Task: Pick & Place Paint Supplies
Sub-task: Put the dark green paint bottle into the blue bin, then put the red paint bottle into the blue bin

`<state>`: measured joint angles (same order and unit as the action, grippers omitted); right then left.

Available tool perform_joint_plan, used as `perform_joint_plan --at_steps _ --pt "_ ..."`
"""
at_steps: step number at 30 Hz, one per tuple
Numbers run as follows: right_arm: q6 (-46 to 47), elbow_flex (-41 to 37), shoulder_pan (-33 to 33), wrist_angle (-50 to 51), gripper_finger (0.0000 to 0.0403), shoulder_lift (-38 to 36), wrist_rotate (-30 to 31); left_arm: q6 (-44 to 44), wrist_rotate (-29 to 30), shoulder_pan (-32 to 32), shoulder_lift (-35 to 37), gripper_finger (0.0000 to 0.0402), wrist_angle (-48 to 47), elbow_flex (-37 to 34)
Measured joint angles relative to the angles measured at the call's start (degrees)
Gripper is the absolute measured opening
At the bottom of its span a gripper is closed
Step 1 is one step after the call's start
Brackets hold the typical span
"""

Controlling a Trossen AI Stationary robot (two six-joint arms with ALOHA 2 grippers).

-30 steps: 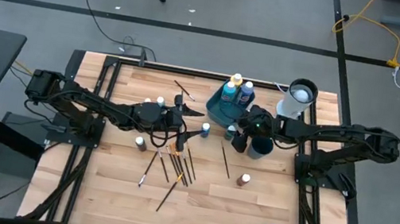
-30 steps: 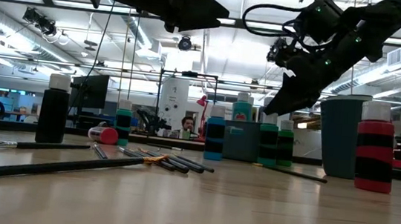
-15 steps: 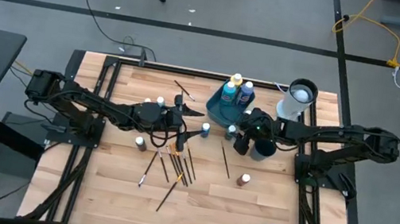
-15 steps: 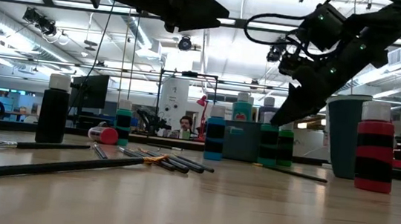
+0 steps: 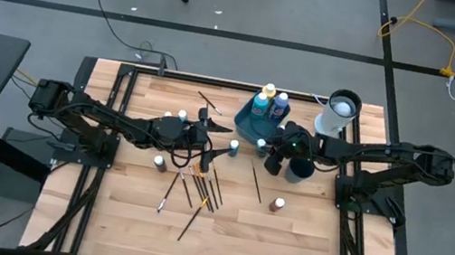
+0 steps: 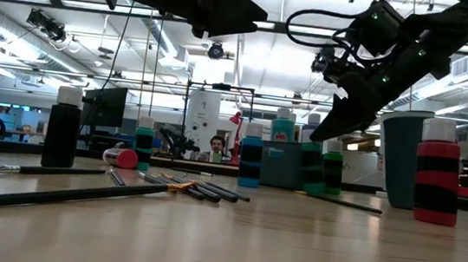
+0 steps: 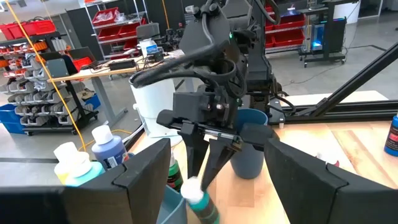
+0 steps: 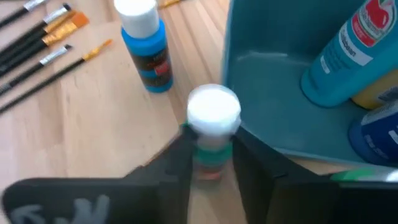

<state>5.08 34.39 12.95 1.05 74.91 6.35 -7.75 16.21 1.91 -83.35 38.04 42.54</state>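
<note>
The right gripper (image 5: pixel 272 157) now sits about as near the teal tray (image 5: pixel 250 131) as a second ago — in the high view it stays beside the dark cup (image 5: pixel 298 167), next to the tray. In the low view it sinks slightly. It has now closed on the white-capped green bottle (image 8: pixel 210 134) — held just outside the tray's wall.

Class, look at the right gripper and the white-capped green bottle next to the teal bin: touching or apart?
Touching. In the right wrist view both fingers of the right gripper press the sides of the green bottle.
</note>
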Motion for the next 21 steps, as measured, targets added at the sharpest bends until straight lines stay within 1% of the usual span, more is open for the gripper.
perform_joint_plan --at_steps 4,7,10,12,14,17,19,21 --pt "-0.19 1.32 0.0 0.01 0.0078 0.0 0.32 0.01 0.0 -0.01 0.0 0.0266 0.0 0.0" --pt "-0.76 2.42 0.02 0.22 0.0062 0.0 0.32 0.0 0.0 -0.02 0.0 0.0266 0.0 0.0" --pt "-0.95 2.73 0.02 0.43 0.0046 0.0 -2.5 0.0 0.0 0.0 0.0 0.0266 0.0 0.0" --pt "-0.96 2.73 -0.11 1.73 0.0047 0.0 -5.22 0.01 0.0 -0.01 0.0 0.0265 0.0 -0.01" --pt "-0.68 2.73 -0.7 2.86 0.006 0.0 -7.39 0.01 0.0 0.0 0.0 0.0265 0.0 -0.02" --pt "-0.11 2.73 -2.39 2.8 0.0092 0.0 -8.59 0.0 0.0 0.0 0.0 0.0265 0.0 0.0" --pt "-1.09 2.73 -4.07 2.47 0.012 0.0 -8.43 0.01 0.0 -0.01 0.0 0.0265 0.0 -0.01" --pt "-2.61 2.73 -5.82 2.03 0.0148 0.0 -6.63 0.0 0.0 -0.01 0.0 0.0265 0.0 -0.02"
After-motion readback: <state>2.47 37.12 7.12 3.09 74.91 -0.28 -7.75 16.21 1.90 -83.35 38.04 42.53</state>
